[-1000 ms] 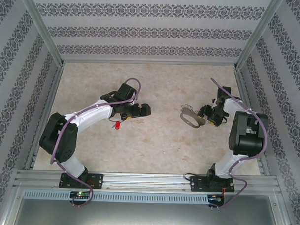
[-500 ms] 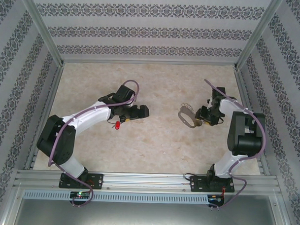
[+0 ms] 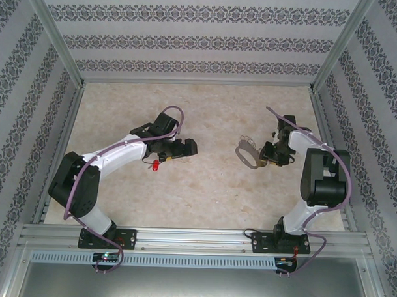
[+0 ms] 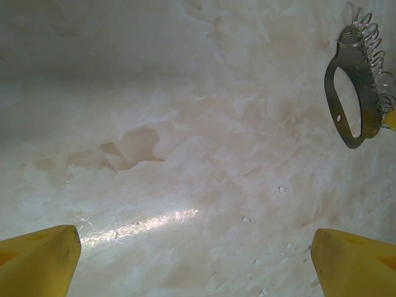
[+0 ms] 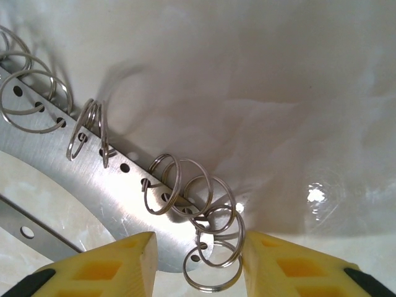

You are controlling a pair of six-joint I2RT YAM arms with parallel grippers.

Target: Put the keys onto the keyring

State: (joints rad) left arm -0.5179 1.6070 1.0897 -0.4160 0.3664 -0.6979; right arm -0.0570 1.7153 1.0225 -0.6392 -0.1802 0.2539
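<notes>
The keys are one small red-headed key (image 3: 156,165) lying on the table just on the near side of my left gripper (image 3: 180,148). That gripper is wide open, and in the left wrist view its yellow fingers (image 4: 43,257) frame bare table, with nothing at the left gripper (image 4: 195,250). The keyring (image 3: 250,155), a flat metal loop (image 4: 361,68) edged with thin wire rings, lies right of centre. My right gripper (image 3: 271,154) straddles its right end. In the right wrist view, the plate's tip (image 5: 111,185) and last rings sit between the jaws of the right gripper (image 5: 199,247), and one ring touches the right finger (image 5: 278,266).
Patterned walls and aluminium posts (image 3: 64,59) enclose the beige table (image 3: 203,194). An aluminium rail (image 3: 195,238) runs along the near edge by both arm bases. Bare surface lies between the two grippers.
My right gripper has slid left onto the keyring's end and its jaws have narrowed around it. The left arm has shifted slightly and stays open; the key has not moved.
</notes>
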